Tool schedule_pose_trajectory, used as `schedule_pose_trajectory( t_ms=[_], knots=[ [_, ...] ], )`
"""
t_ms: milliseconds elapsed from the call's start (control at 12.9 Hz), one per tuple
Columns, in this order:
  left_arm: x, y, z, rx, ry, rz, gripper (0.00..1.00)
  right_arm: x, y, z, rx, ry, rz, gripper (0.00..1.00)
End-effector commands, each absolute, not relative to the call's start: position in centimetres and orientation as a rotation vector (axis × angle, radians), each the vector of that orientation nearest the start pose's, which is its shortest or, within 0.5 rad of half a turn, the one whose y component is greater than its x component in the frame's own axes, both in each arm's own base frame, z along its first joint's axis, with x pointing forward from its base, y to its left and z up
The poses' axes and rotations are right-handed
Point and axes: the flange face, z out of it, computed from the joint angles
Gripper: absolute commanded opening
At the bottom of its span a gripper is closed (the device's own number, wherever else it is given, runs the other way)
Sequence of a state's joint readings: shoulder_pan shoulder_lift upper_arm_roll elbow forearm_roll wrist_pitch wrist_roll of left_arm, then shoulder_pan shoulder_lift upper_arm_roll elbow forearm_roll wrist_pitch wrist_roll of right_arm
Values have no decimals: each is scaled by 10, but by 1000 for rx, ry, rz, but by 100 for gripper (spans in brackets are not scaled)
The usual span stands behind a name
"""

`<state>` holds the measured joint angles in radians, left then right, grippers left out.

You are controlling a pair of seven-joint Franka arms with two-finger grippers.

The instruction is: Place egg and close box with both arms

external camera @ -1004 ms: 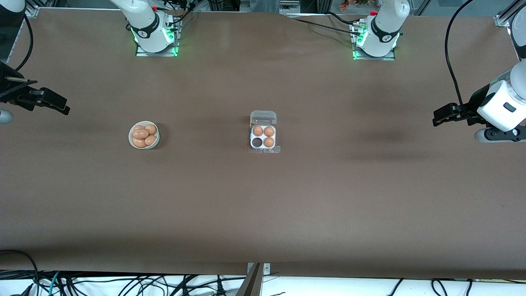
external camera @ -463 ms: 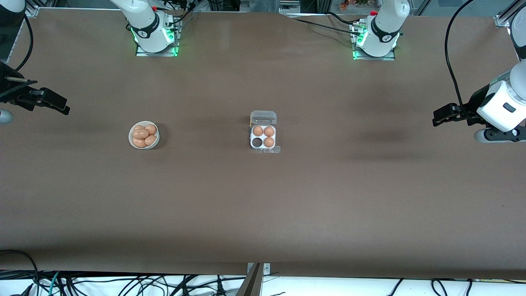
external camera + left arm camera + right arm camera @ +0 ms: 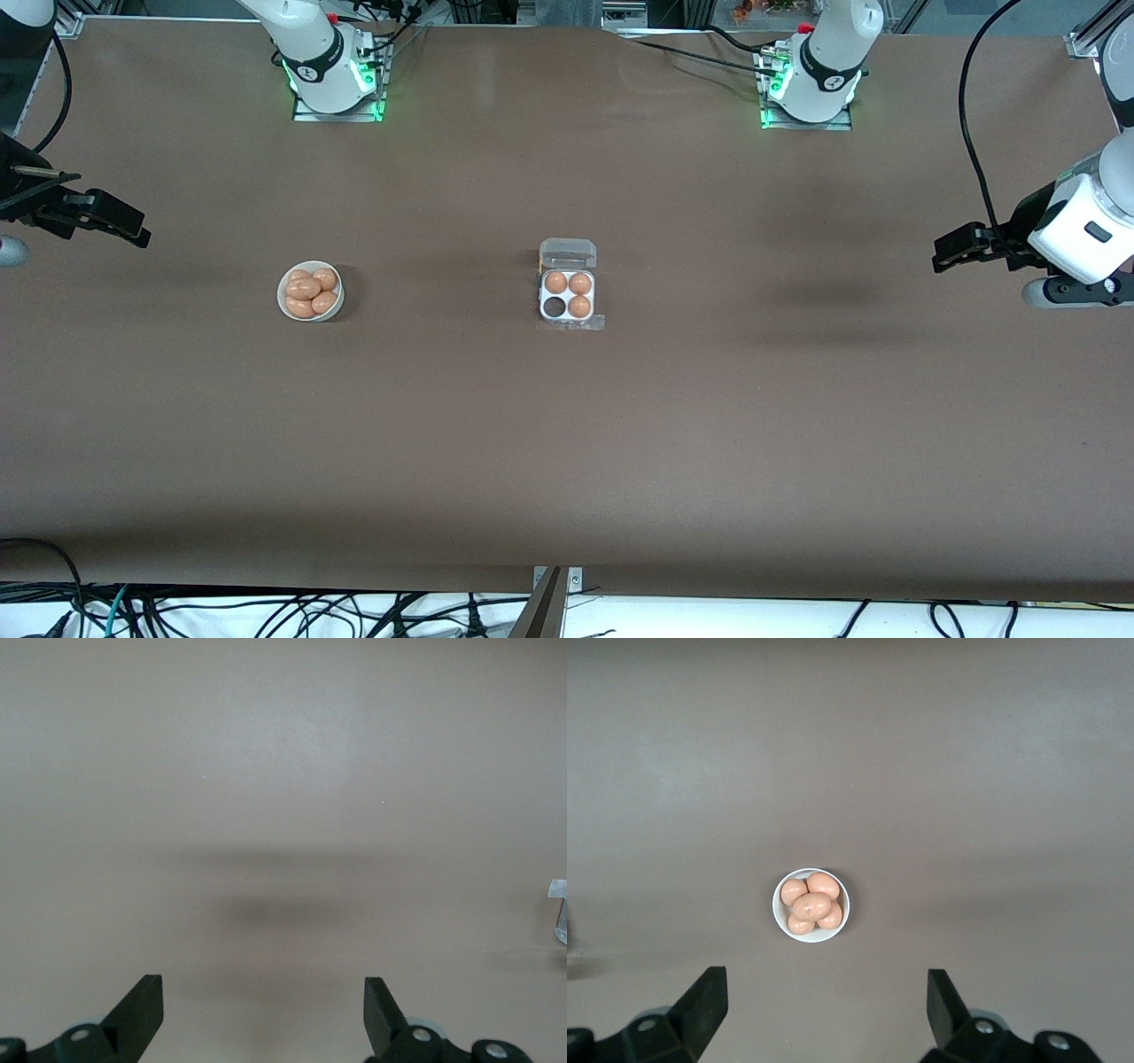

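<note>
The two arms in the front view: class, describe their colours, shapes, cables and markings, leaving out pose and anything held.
Both arms are white, rounded, jointed tubes with black joint bands. Each base sits on a metal plate lit green, with a red part near the top. The left gripper and right gripper are black, angular and two-fingered. A black cable loops down to the left arm's wrist; another hangs by the right arm.

Box (image 3: 567,299) mid-table (image 3: 567,443), lid open, three eggs, one cell empty; bowl (image 3: 310,291) of eggs toward right arm's end.
</note>
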<state>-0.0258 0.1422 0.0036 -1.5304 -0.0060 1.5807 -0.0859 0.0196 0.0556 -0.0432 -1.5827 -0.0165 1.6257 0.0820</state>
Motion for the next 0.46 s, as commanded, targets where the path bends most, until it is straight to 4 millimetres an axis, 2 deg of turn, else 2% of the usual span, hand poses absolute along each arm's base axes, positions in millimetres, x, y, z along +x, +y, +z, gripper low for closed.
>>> schedule_pose_trajectory(
  t_ms=[0,386],
  knots=[
    [599,-11,568,-3137,-82,130,100,574,-15,596,-3160,158,14,100],
    [599,-11,568,-3135,-82,130,100,574,-15,593,-3160,158,23,100]
  ],
)
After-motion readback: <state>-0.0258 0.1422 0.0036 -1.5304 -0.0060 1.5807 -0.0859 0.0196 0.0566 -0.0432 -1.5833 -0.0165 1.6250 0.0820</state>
